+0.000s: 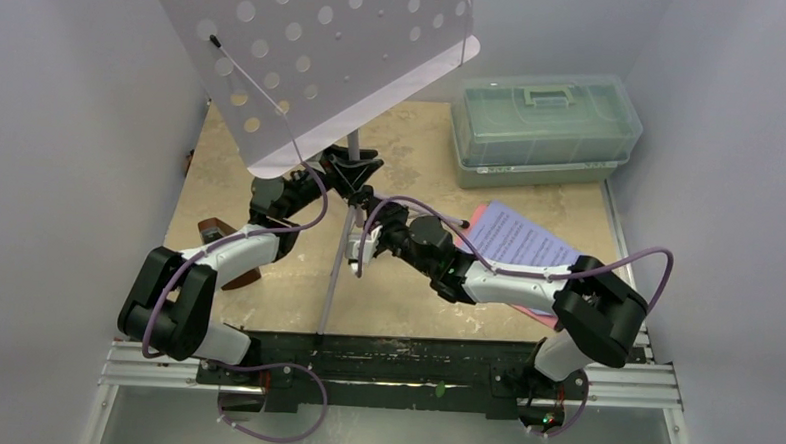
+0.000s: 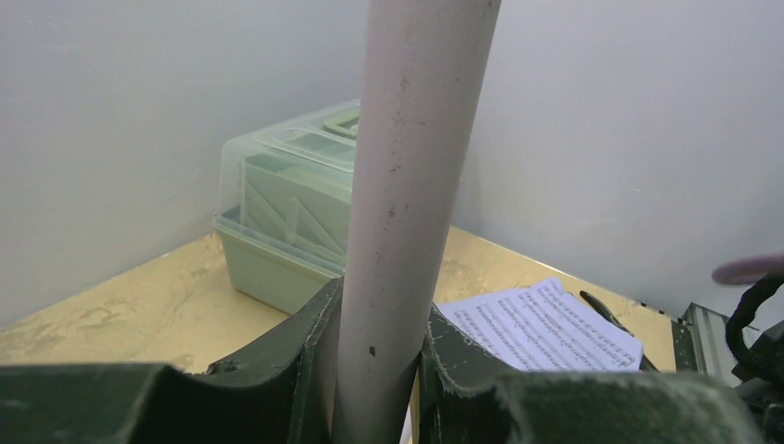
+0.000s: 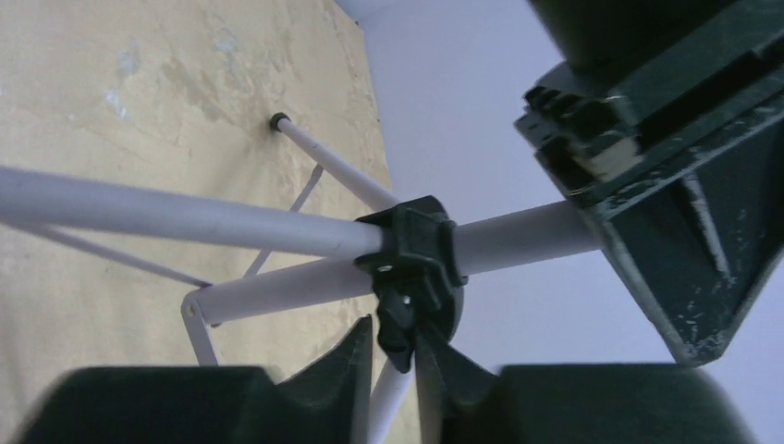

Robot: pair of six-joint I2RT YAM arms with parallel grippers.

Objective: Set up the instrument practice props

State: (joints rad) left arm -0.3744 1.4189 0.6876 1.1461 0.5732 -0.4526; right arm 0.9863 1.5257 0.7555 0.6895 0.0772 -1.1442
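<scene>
Lavender perforated stand (image 1: 316, 49) — pale-green box (image 1: 543, 128), blue sheet (image 1: 518, 238) over pink sheet (image 1: 475, 222).

The music stand (image 1: 316, 59) is showing a matt lavender perforated panel. Its pole (image 2: 407, 185) is looking smooth, matt and lightly speckled, and its black collar (image 3: 411, 268) is gleaming like moulded plastic. The counter (image 1: 396, 292) is showing a mottled, stone-like beige finish. The box (image 1: 544, 118) is looking like translucent green plastic, the music sheet (image 1: 518, 238) like printed paper. The left claw (image 2: 379, 351) and right claw (image 3: 393, 351) are showing dark, matt, scuffed fingers.
</scene>
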